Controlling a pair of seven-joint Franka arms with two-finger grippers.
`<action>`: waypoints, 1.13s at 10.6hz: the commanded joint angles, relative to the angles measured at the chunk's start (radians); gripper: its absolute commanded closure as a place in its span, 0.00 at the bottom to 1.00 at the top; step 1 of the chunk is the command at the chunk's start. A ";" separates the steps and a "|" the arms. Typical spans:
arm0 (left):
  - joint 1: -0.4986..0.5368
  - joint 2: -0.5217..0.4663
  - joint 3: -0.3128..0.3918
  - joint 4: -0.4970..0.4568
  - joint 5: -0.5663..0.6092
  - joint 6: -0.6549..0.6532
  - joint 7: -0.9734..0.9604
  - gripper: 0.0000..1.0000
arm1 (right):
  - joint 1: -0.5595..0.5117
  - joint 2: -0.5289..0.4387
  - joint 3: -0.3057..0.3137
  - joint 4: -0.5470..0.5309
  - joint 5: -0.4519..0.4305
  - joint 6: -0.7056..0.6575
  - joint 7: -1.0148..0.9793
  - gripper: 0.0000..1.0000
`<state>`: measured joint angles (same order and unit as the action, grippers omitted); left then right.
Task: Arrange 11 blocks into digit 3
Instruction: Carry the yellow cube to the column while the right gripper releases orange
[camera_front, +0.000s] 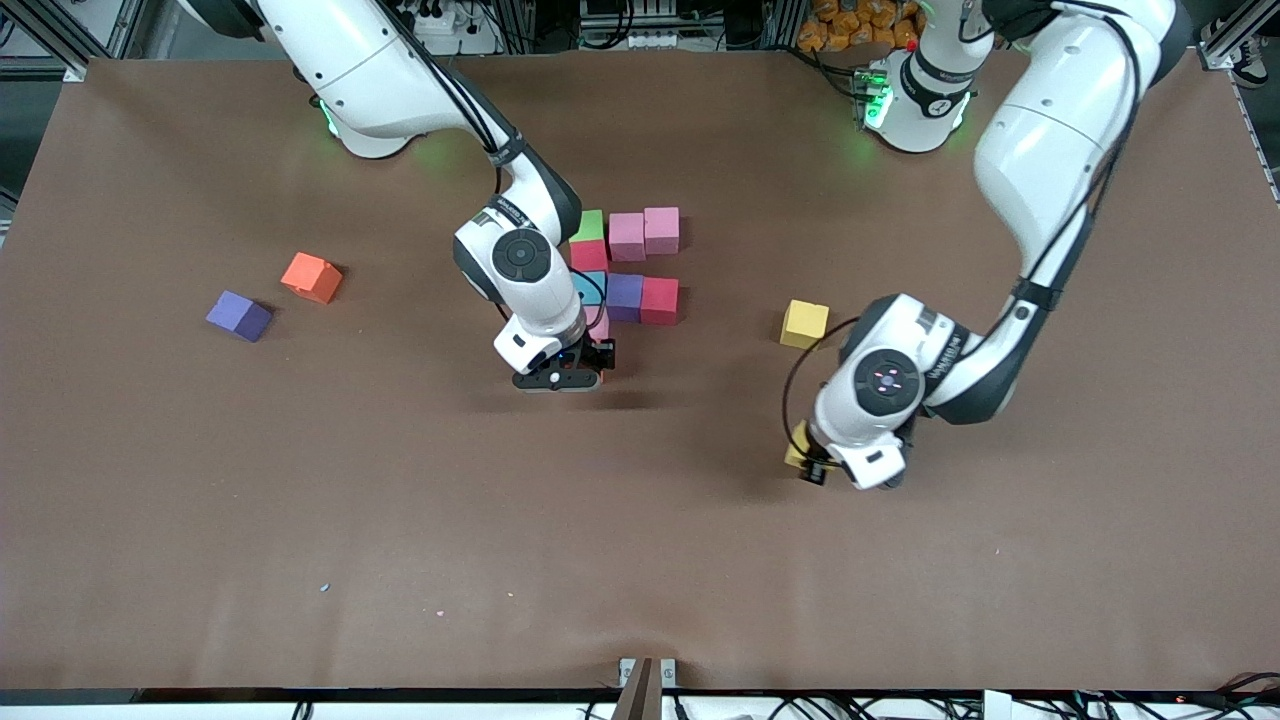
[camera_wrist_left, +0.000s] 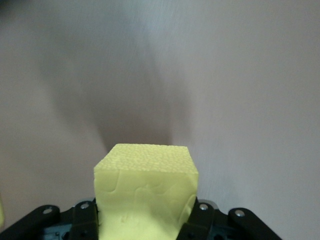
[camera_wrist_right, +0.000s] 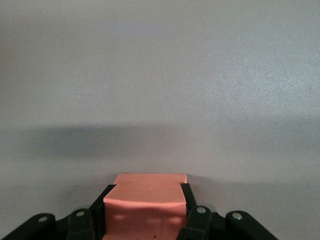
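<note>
Front view: brown table (camera_front: 200, 500). Cluster of blocks near table centre, toward the bases: green block (camera_front: 590, 224) and two pink blocks (camera_front: 627, 236) (camera_front: 662, 229) in a row. Just nearer the cam, a red block (camera_front: 588, 254). Next row nearer: light blue block (camera_front: 590, 287), purple block (camera_front: 625, 297), another red block (camera_front: 660, 301). One more pink cube (camera_front: 600, 325) peeks out beside the right arm's wrist, mostly hidden. Cluster cubes sit square, faces flush w/ each other, rows running along the table's length. Cubes, so no long axis.

Toward the right arm's end: loose orange block (camera_front: 311, 277) and loose purple cube (camera_front: 239, 316), well apart from cluster, both turned at an angle to the table edge. Lone yellow block (camera_front: 804, 323) lies between cluster and left arm, slightly turned.

Right gripper (camera_front: 590, 375) is low at the cluster's near edge, just nearer the cam than the hidden pink cube. Left gripper (camera_front: 812, 462) is down near the table, nearer the cam than the lone yellow block, a bit of yellow showing at it.

Left wrist view: left gripper's fingers (camera_wrist_left: 86, 220) are clamped on a yellow cube (camera_wrist_left: 145, 195), top face level, one flat side toward cam, pads on two opposing sides.

Right wrist view: right gripper's fingers (camera_wrist_right: 192, 220) are closed on a salmon-orange cube (camera_wrist_right: 146, 205), held square, bare table past it.
</note>
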<state>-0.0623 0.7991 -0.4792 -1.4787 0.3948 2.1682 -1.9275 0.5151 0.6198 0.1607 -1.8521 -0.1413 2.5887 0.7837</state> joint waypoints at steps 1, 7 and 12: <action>-0.040 0.003 0.008 0.035 -0.028 -0.033 -0.091 0.98 | -0.004 -0.011 0.019 -0.025 -0.004 -0.002 0.045 1.00; -0.099 0.011 0.010 0.046 -0.045 -0.025 -0.237 0.98 | -0.001 -0.009 0.029 -0.027 -0.004 -0.002 0.051 1.00; -0.163 0.045 0.025 0.087 -0.044 -0.015 -0.366 0.98 | -0.015 -0.011 0.029 -0.009 -0.014 -0.008 0.014 0.00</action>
<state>-0.1955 0.8189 -0.4755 -1.4475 0.3687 2.1600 -2.2656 0.5147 0.6201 0.1782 -1.8543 -0.1414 2.5865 0.8019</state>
